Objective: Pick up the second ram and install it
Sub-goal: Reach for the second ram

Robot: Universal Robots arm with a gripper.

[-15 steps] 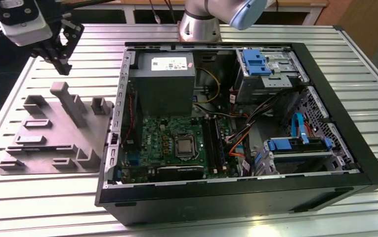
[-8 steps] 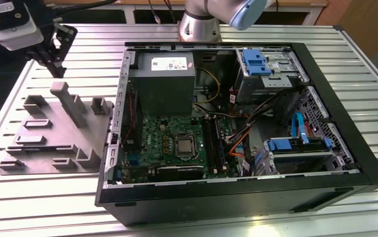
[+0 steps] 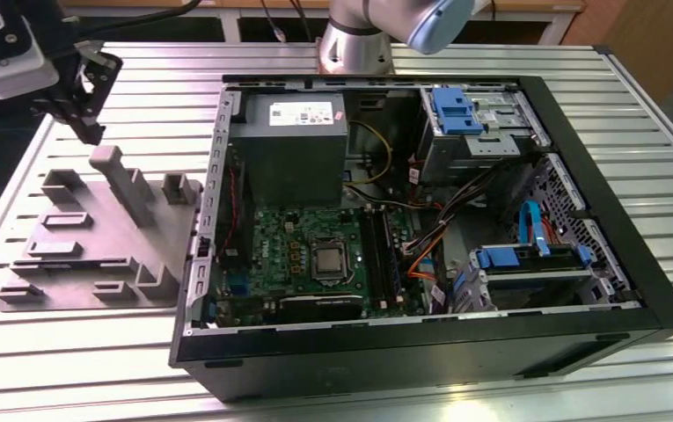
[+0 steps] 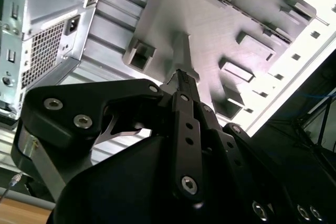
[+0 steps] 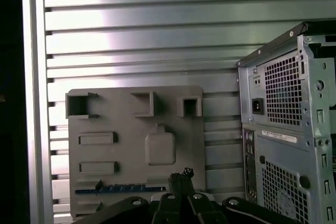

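Now, exterior view's left: gripper (image 3: 87, 132), fingers pressed together, holding nothing, hangs over grey fixture (image 3: 72, 264) with open air around. Second ram (image 5: 118, 188) stands on its long side in fixture's edge slot. Computer case (image 3: 406, 352) wall stands just beside fixture's right edge.

Slatted metal table (image 3: 66, 360) with an open black computer case (image 3: 430, 350) just beside a grey holder plate (image 3: 78, 255)

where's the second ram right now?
In the first wrist view the second ram sits on the grey fixture plate, along its edge nearest the gripper, outside the computer case beside it.
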